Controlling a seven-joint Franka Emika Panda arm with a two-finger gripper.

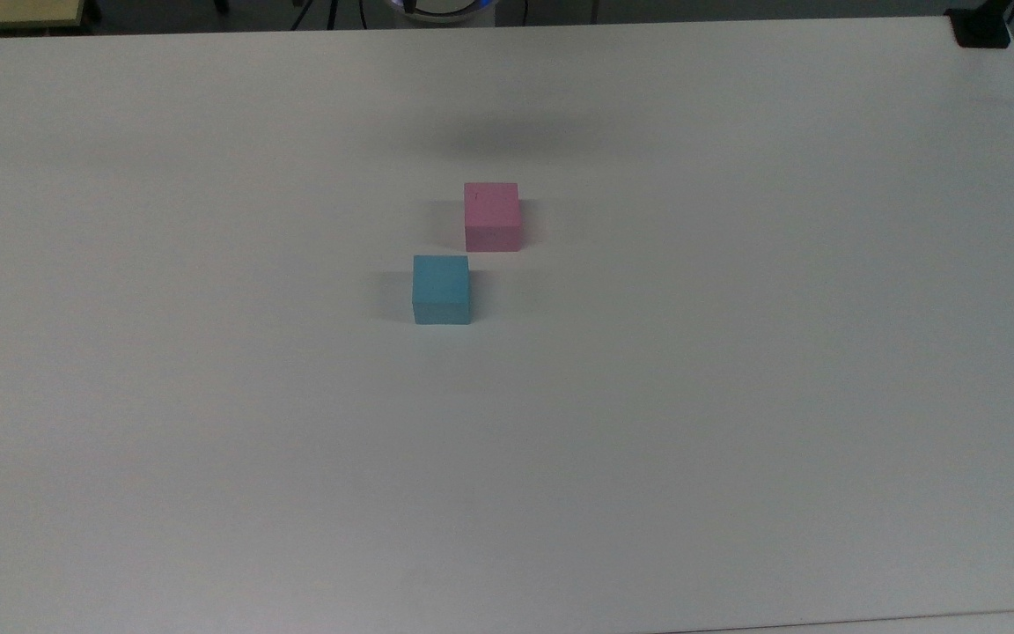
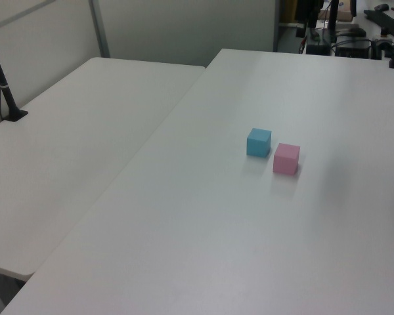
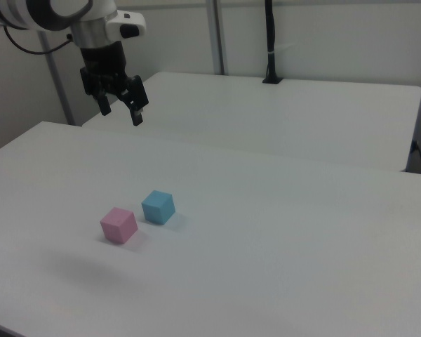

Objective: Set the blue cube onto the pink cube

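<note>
On the white table (image 1: 736,396), the blue cube (image 1: 441,289) sits just beside the pink cube (image 1: 491,216), apart; the gripper (image 3: 120,109) hangs high above, fingers spread, empty.

A white table (image 1: 736,396) carries two small cubes near the middle of the top view: a blue cube (image 1: 441,289) sits just below and left of a pink cube (image 1: 491,216), close together but not touching, both flat on the surface.

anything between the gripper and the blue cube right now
Nothing. In the right view the open gripper hangs high above the table, with just air and bare tabletop down to the blue cube.
</note>
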